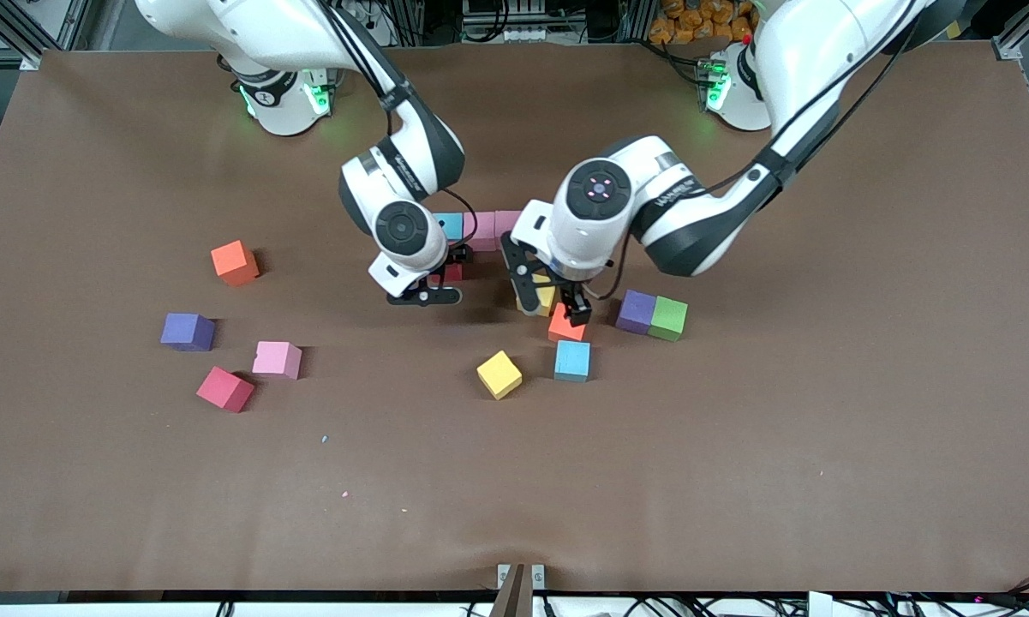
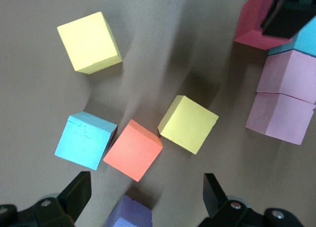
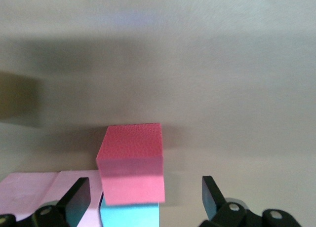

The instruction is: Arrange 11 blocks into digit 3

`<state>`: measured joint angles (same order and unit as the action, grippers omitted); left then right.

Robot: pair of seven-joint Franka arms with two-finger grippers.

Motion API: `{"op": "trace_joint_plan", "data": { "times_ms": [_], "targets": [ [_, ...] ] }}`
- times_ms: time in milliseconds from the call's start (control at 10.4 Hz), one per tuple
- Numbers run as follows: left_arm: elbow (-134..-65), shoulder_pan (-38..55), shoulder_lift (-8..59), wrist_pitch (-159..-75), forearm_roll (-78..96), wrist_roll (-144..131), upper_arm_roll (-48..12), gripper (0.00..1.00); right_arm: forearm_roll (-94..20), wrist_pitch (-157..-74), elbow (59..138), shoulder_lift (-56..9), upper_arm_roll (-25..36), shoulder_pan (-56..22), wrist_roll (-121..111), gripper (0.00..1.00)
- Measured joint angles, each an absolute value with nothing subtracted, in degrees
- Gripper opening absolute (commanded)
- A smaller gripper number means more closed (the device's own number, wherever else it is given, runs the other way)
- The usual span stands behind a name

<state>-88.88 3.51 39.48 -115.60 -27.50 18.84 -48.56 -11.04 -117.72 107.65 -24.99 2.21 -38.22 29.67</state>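
Under the arms, laid so far: I count a light blue cube (image 1: 451, 225), two pink cubes (image 1: 483, 230) and a red cube (image 3: 132, 169) (top row started).
Right gripper (image 1: 429, 290): spread open, empty, over the red cube.
Left gripper (image 1: 552, 310): open, empty, over the yellow cube (image 2: 188, 123) and orange cube (image 2: 133, 149).
Left to do: most blocks lie loose.

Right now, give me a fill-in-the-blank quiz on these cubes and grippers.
The purple cube toward the left arm's end touches a ___ cube.
Between the open fingers of the right gripper sits a ___ cube.
Under the open left gripper, the orange cube touches a light blue cube and a ___ cube.
Missing: green, red, yellow.
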Motion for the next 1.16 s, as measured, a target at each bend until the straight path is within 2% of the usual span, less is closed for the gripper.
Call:
{"op": "trace_joint_plan", "data": {
  "times_ms": [386,578,868,1157],
  "targets": [
    [-89.5,3.5,39.5,-116.3,-27.9,28.5,-48.5,1.00,-9.4,-117.3,107.4,-22.7,3.0,-29.3,28.8,1.00],
    [-91.5,3.5,40.0,-120.4,-27.9,29.4,-48.4,1.00,-3.9,-117.9,106.2,-23.1,3.4,-22.7,23.8,1.00],
    [-96.3,3.2,41.4,-128.9,-29.1,29.7,-48.0,1.00,-1.7,-120.3,104.4,-25.1,3.5,-15.7,11.5,1.00],
    [-100.3,3.1,41.6,-132.1,-31.5,29.9,-47.5,1.00,0.8,-123.9,104.3,-27.3,3.6,-12.6,3.9,1.00]
  ]
}}
